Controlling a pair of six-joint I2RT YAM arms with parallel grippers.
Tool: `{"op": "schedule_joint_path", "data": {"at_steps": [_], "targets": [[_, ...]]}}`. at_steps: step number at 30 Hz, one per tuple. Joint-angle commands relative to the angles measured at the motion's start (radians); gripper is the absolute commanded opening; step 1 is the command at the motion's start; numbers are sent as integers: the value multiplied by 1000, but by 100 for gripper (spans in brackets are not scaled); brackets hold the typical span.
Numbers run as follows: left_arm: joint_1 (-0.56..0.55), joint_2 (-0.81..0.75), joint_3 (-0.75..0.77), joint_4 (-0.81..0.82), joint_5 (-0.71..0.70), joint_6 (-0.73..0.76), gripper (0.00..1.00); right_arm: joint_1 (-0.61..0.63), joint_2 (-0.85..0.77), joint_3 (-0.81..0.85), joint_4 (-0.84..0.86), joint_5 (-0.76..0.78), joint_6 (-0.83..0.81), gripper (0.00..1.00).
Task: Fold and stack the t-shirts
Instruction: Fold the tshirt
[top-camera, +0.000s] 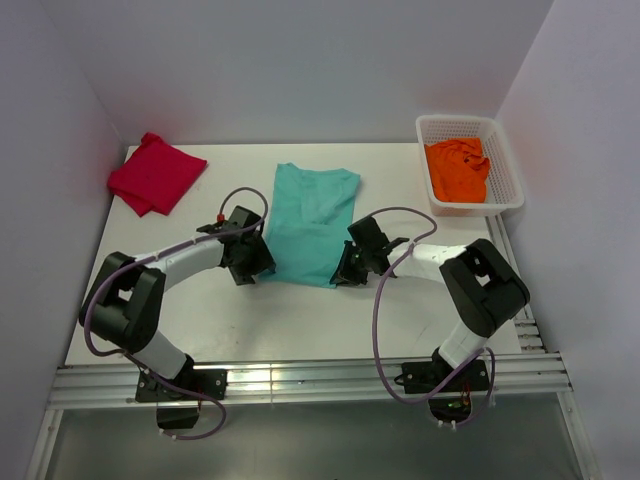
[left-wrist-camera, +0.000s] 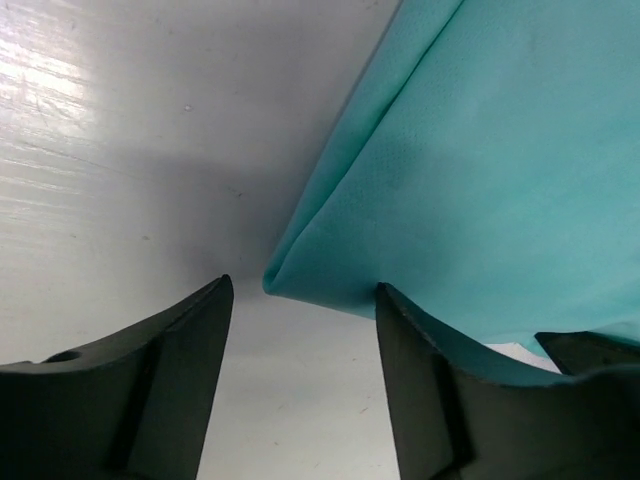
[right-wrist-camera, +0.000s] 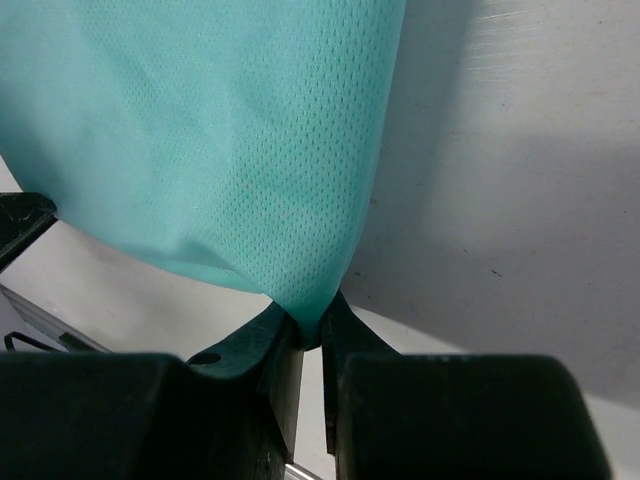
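Most likely a robotics lab bench: a plain white table (top-camera: 300, 320) boxed in on three sides by bare white panels (top-camera: 300, 70), the left arm (top-camera: 180, 262) and the right arm (top-camera: 480, 285) bolted to aluminium rails (top-camera: 320, 385) at its near edge, purple cables (top-camera: 375, 320) looping loose from their bases; the wrist views show that same scuffed white table up close

White arms (top-camera: 185, 258), black joints (top-camera: 125, 305), black left gripper (left-wrist-camera: 300, 295), purple cables (top-camera: 377, 300), perhaps red-tipped.

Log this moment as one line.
teal shirt: flat mid-table | right fingers: pinching its near corner | left fingers: open at other near corner
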Motion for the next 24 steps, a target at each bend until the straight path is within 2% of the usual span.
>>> {"op": "schedule_joint_path", "data": {"at_steps": [1,8,12,13,16,18,19,24], "targets": [[-15,3,-6,58,-37,-31,63,14,37,-40,-128,86,-35,16],[-22,74,-5,77,-63,-37,56,14,32,-19,-163,96,-49,13],[-22,95,8,87,-74,-36,47,14,29,-14,-178,102,-49,0],[-22,98,11,87,-80,-33,47,12,30,-10,-181,102,-51,0],[-22,109,26,83,-81,-25,34,14,26,-13,-191,105,-52,0],[-22,104,34,78,-86,-21,8,14,14,-16,-198,109,-54,0],[-24,100,35,69,-88,-17,0,15,9,-16,-203,112,-57,0],[-30,13,23,23,-97,-4,0,15,-52,-17,-257,126,-69,0]]}}
